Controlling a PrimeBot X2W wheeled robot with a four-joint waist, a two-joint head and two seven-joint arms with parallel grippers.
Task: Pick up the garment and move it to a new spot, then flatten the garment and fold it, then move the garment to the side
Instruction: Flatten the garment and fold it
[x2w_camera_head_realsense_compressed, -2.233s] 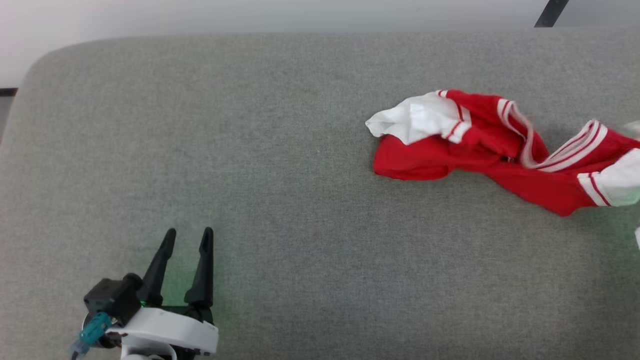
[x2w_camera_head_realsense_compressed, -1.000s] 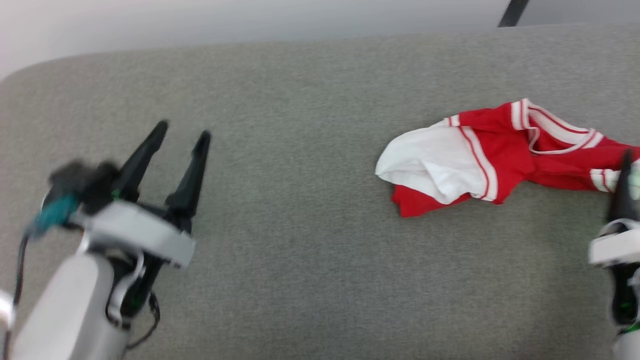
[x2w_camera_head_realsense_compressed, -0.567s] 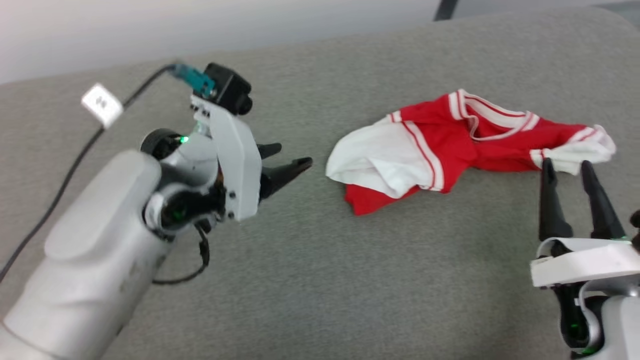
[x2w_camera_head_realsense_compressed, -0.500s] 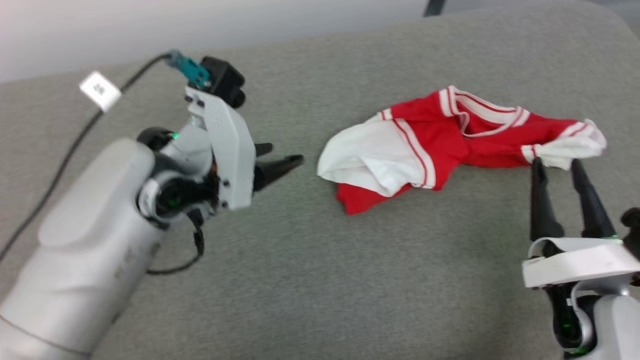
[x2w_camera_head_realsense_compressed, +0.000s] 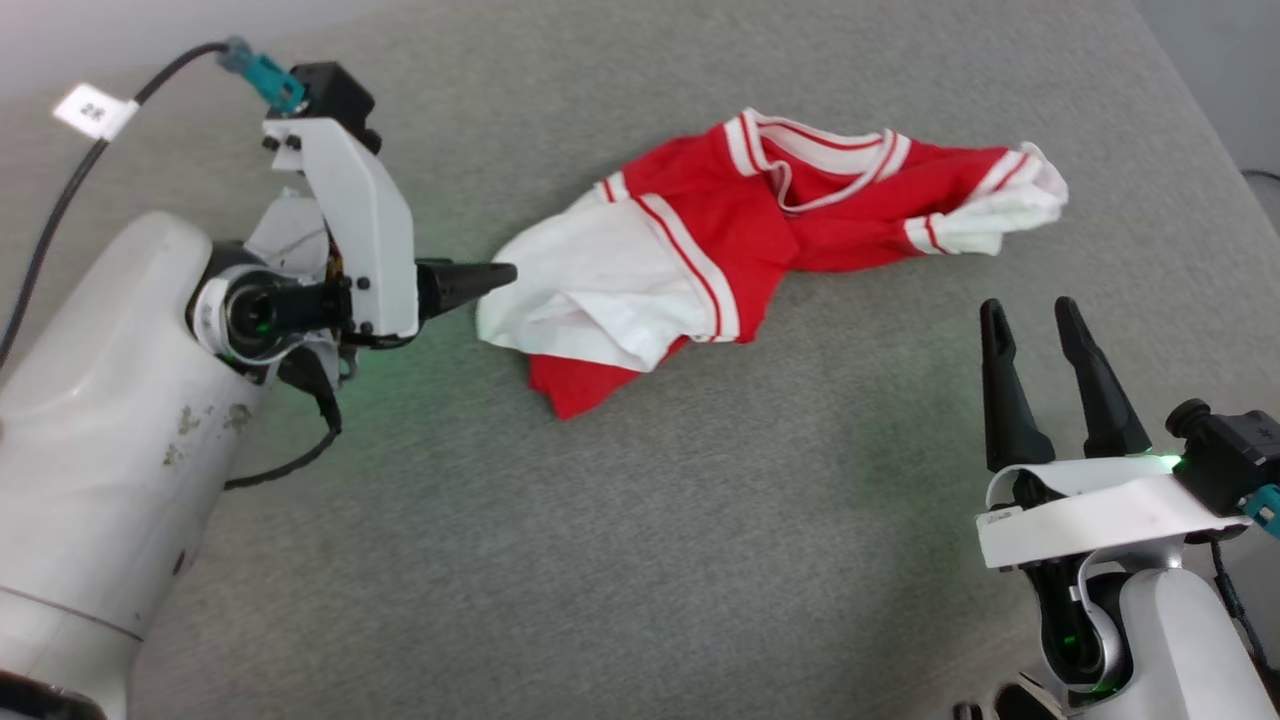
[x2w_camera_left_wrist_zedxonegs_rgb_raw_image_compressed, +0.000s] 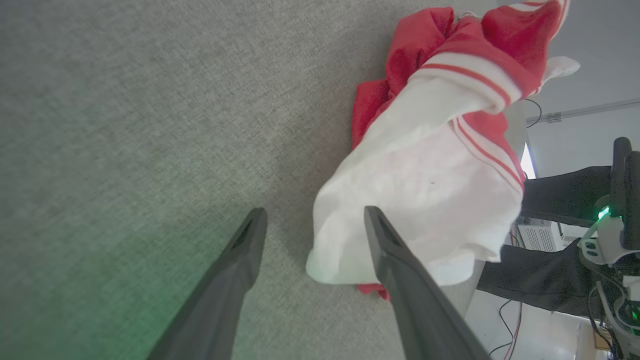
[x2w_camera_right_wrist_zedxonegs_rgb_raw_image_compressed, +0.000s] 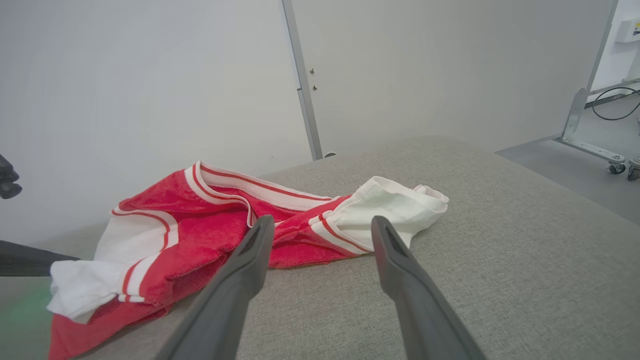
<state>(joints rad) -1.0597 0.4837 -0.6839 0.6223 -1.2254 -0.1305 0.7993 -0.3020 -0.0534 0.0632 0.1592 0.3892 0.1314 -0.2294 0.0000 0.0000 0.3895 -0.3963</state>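
Nearest the robot, the right gripper (x2w_camera_head_realsense_compressed: 1028, 305) stands on the near side of the garment (x2w_camera_head_realsense_compressed: 720, 220), short of its right-hand white sleeve (x2w_camera_head_realsense_compressed: 1000, 205) and clear of the cloth. Its two dark fingers are spread wide with nothing between them. The grey surface (x2w_camera_head_realsense_compressed: 700, 520) lies bare between that gripper and the garment. At the garment's left end the left gripper (x2w_camera_head_realsense_compressed: 505, 272) reaches in sideways, fingers likewise wide apart and empty. In the left wrist view one finger (x2w_camera_left_wrist_zedxonegs_rgb_raw_image_compressed: 400, 270) overlaps the edge of the left white sleeve (x2w_camera_left_wrist_zedxonegs_rgb_raw_image_compressed: 425, 185) and the other lies over bare grey – whether any tip touches the cloth I cannot tell. The garment itself lies crumpled on the surface, red body in the middle, striped collar (x2w_camera_head_realsense_compressed: 810, 150) along its far edge. Beyond the garment stand a pale wall (x2w_camera_right_wrist_zedxonegs_rgb_raw_image_compressed: 150, 75) and a metal post (x2w_camera_right_wrist_zedxonegs_rgb_raw_image_compressed: 302, 90).
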